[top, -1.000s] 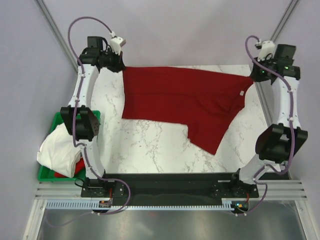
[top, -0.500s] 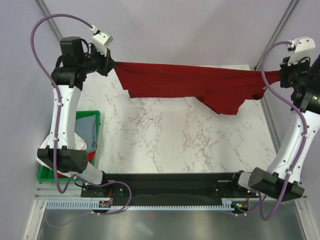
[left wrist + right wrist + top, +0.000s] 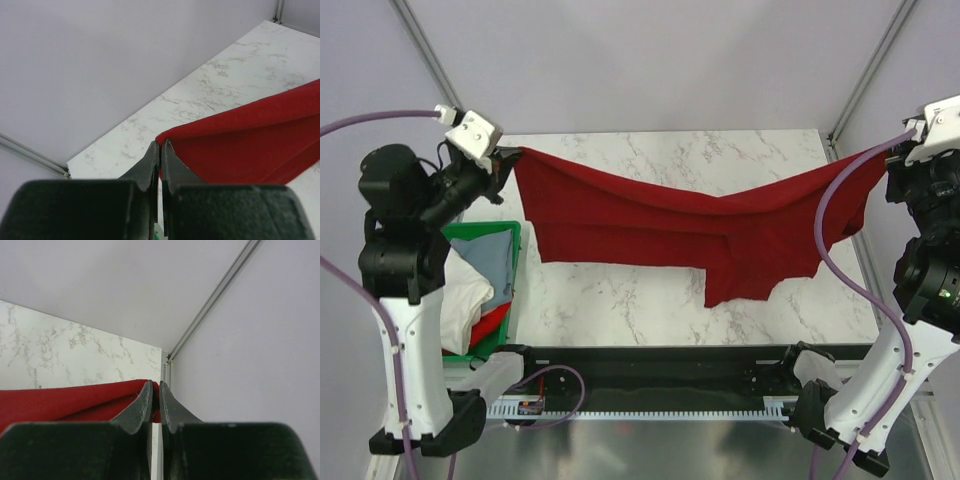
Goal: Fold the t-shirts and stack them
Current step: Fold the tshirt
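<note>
A large dark red t-shirt (image 3: 670,230) hangs stretched in the air above the marble table (image 3: 620,300), sagging in the middle with a flap drooping at lower right. My left gripper (image 3: 510,155) is shut on its left corner; in the left wrist view (image 3: 160,145) the red cloth (image 3: 250,145) runs off to the right from the pinch. My right gripper (image 3: 892,150) is shut on the right corner, and in the right wrist view (image 3: 155,386) the red cloth (image 3: 65,402) trails left. Other t-shirts, white (image 3: 470,290), grey-blue (image 3: 492,258) and red (image 3: 490,322), lie in the bin.
A green plastic bin (image 3: 512,235) stands at the table's left edge beside the left arm. A black rail (image 3: 650,360) runs along the near edge. Grey walls and metal frame posts close in the back and sides.
Both arms have risen and swung outward and nearer, lifting the dark red t-shirt off the table. It now hangs slack between the two grippers and lower in the view.
</note>
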{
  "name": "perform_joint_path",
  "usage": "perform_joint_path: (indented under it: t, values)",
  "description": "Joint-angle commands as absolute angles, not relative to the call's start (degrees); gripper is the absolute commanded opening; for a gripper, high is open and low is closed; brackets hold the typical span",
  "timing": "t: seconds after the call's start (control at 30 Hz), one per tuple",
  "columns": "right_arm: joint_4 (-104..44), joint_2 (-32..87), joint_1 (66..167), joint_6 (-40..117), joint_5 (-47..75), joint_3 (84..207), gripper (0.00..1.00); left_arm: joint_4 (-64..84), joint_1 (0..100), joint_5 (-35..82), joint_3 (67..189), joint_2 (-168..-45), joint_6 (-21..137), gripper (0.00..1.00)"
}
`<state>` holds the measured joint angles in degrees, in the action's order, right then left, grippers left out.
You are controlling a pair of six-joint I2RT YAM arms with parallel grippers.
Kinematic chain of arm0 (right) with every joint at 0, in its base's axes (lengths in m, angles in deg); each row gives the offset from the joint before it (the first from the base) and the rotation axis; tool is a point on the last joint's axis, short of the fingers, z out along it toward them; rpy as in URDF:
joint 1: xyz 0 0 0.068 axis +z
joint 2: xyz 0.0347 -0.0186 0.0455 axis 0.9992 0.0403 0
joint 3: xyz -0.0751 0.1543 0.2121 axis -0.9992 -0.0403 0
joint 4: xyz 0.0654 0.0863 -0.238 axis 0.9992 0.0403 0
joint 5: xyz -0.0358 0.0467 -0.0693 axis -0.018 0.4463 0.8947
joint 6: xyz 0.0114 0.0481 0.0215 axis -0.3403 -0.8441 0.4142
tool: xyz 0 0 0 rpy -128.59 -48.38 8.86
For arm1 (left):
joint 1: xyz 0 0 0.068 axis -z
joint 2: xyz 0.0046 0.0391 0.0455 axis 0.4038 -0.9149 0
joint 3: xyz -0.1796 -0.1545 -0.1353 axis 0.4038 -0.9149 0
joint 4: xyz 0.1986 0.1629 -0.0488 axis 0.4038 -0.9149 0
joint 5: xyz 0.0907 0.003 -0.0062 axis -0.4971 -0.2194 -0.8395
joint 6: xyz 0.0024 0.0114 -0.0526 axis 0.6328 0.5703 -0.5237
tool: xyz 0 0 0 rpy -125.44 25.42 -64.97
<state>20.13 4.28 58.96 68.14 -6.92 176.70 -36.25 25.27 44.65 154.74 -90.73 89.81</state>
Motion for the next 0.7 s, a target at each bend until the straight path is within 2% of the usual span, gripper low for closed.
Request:
perform_joint_path:
  t: [0.0,0.37,0.67]
  values:
    - [19.83,4.29,58.77,64.09,-10.19,179.52,0.0,-34.45,24.87,40.49,154.35,-87.7,90.78,0.02]
    - [14.82,4.02,58.77,56.34,-11.78,188.04,0.0,-34.45,24.87,33.46,160.59,-85.42,91.57,0.02]
    - [16.22,0.16,58.77,54.85,-14.5,186.38,0.0,-35.33,24.87,32.93,158.75,-81.73,93.42,0.02]
